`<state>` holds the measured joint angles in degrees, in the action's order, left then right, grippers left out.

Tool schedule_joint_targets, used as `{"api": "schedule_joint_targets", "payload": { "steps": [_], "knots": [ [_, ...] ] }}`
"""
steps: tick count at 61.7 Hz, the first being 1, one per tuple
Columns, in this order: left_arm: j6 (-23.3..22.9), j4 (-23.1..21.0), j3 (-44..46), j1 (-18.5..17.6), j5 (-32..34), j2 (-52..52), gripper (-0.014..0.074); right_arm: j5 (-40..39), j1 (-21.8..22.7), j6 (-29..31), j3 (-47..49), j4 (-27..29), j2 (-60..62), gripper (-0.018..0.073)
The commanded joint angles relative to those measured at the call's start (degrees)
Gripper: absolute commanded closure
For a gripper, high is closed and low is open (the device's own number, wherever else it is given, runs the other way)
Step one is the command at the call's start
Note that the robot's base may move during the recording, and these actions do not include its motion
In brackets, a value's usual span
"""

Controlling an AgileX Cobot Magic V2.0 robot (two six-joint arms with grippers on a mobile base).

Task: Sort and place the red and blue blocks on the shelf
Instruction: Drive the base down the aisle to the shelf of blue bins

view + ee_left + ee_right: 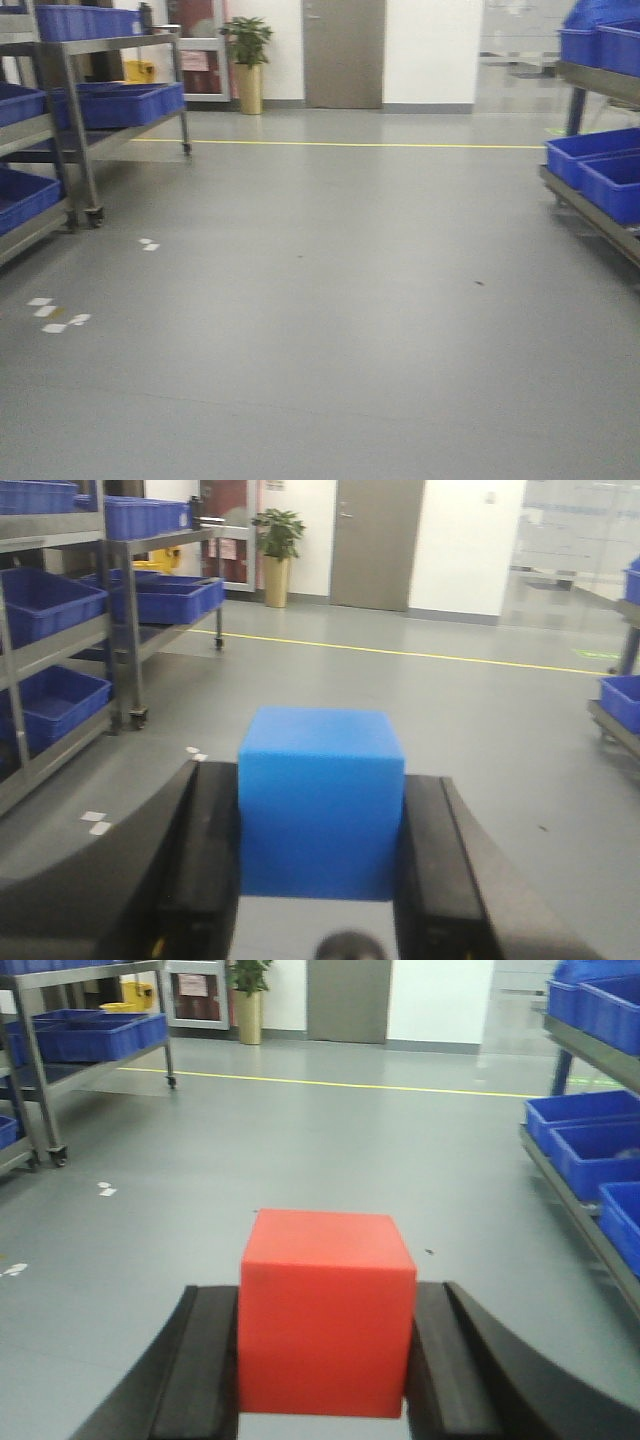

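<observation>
Transit looked like the step in hand. The left jaws were closed on the blue block (320, 800) and the right jaws on the red block (325, 1310), both above the floor (320, 330). The shelf (78, 130) stood well apart, so the 2 grips needed firmness during any approach.

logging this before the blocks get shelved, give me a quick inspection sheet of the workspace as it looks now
surface: grey floor, glossy, with a yellow line across the far end
job's things: blue block and red block, each held off the floor; steel racks stand at left and right, not yet reached
clutter: white tape marks on the floor near the left rack
grippers: left gripper shut on blue block; right gripper shut on red block
cables: nothing seen
surroundings: blue bins on the racks; potted plant beside a closed door
</observation>
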<state>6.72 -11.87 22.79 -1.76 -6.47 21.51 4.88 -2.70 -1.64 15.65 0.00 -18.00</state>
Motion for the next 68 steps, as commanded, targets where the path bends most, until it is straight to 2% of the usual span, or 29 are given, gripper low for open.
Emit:
{"api": "schedule_joint_targets", "payload": {
  "steps": [1,68],
  "knots": [
    [0.1,-0.1,1.8,0.0,5.2,0.3,0.0472,-4.9,0.4,0.2,1.6,-0.3,-0.3,0.0514],
    [0.1,-0.1,1.8,0.0,5.2,0.3,0.0472,-4.9,0.4,0.2,1.6,-0.3,-0.3,0.0514]
  ]
}}
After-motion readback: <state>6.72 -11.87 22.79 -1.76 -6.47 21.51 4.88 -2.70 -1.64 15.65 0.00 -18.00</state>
